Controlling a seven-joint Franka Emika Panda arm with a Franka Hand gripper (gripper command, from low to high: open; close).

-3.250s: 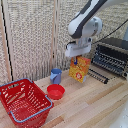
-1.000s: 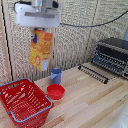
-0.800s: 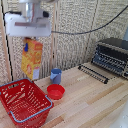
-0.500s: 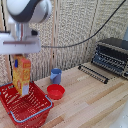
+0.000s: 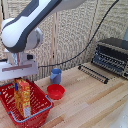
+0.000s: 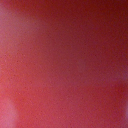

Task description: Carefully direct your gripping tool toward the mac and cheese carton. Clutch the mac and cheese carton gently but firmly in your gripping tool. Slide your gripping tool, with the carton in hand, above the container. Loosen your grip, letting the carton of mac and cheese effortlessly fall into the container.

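Landmark: the large red plastic shopping basket [image 5: 42, 111] with lattice sides and a grey-blue rim handle, standing on the pale wooden table [image 5: 95, 107] at the exterior view's left.
Carton: the flat rectangular orange-yellow cardboard mac and cheese box [image 5: 23, 98] with red and blue print stands upright inside the basket, its lower part below the basket's rim and its top rising above it.
Arm end: the white gripping tool [image 5: 21, 76] of the white robot arm hangs directly over the basket, right above the carton's top edge.
Jaws: the short fingers, below the white block, clasp the carton at its top.
Cup: a blue cylindrical cup [image 5: 56, 76] stands on the table just beyond the basket, towards the exterior view's right.
Bowl: a small red round bowl [image 5: 56, 91] sits on the table just beside the basket's right side, in front of the cup.
Oven: a dark metal toaster oven [image 5: 114, 56] stands well apart from the basket at the exterior view's far right.
Rack: a dark wire rack [image 5: 93, 73] lies flat on the table between the cup and the oven.
Wrist view: filled with a blurred red surface; nothing in it can be made out.
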